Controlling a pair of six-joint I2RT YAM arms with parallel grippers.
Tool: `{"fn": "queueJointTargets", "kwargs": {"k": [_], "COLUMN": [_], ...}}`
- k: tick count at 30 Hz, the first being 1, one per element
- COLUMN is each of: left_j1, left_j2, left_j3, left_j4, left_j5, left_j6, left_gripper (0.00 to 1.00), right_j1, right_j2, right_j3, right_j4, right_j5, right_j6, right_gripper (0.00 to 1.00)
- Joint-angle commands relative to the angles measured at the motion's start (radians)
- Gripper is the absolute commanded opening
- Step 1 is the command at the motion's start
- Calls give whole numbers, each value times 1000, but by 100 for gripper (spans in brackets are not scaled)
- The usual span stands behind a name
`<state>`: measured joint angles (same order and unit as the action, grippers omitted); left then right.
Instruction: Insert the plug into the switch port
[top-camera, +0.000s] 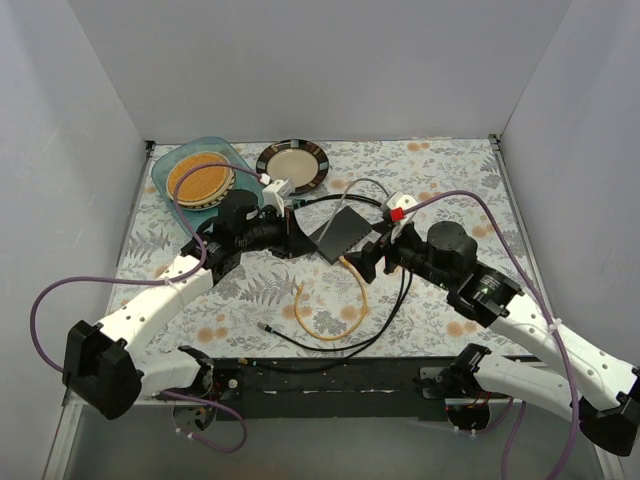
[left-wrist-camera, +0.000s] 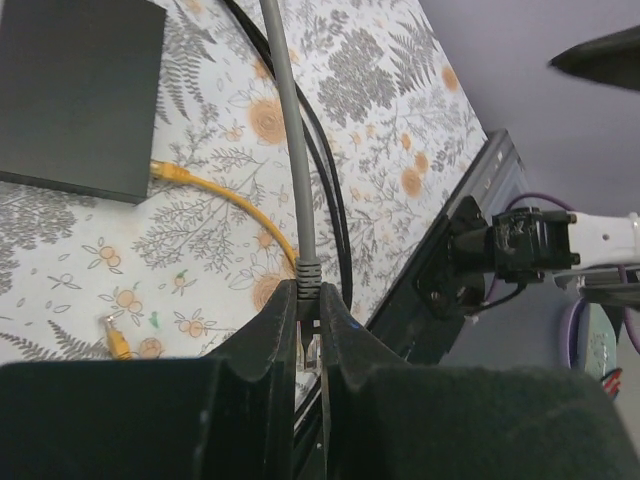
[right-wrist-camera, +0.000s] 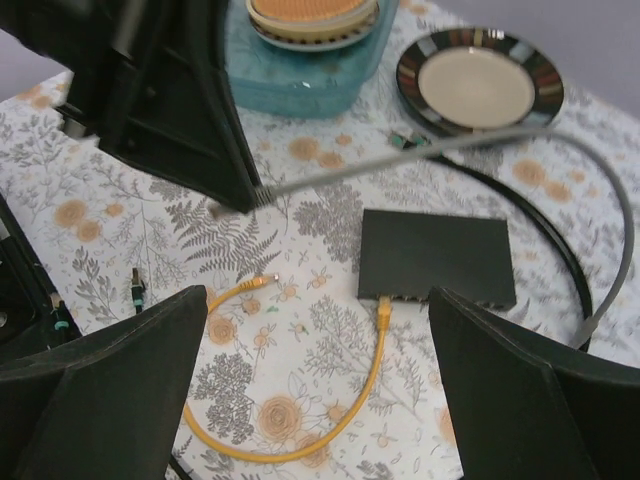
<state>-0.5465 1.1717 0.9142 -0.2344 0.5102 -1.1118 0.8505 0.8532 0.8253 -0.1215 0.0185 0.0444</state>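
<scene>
left fingers (left-wrist-camera: 308, 335) pinching grey cable (left-wrist-camera: 290, 140) end; right fingers (right-wrist-camera: 320, 390) spread wide above yellow cable (right-wrist-camera: 300, 440), one plug (right-wrist-camera: 384, 306) seated in switch (right-wrist-camera: 435, 255).

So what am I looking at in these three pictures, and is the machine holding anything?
Two white robot arms are bolted to a table's near edge. One picture looks down from above. The other two come from a camera on each wrist, so the big dark shapes there are that arm's own fingers.

On the flowered cloth lie a flat dark grey box, a thin yellow cable with one end plugged into the box and its loose end on the cloth, a black cable, a striped round plate, and a teal tub holding a round orange-brown thing.

The left tool is pinched shut on the end of a grey cable. The right tool is wide open and holds nothing.
</scene>
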Motion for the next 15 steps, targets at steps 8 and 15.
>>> {"fn": "queueJointTargets", "kwargs": {"k": [8,15], "left_j1": [-41,-49], "left_j2": [36,22], "left_j3": [61,78], "left_j4": [-25,-36], "left_j5": [295,441], "left_j6": [99,127], "left_gripper": [0,0], "right_j1": [-1,-1], "right_j2": [122,253], "right_j3": [181,221], "right_j4": [-29,-104], "right_j5": [-303,-460], "right_j6": [-264,-294], "right_gripper": [98,98]}}
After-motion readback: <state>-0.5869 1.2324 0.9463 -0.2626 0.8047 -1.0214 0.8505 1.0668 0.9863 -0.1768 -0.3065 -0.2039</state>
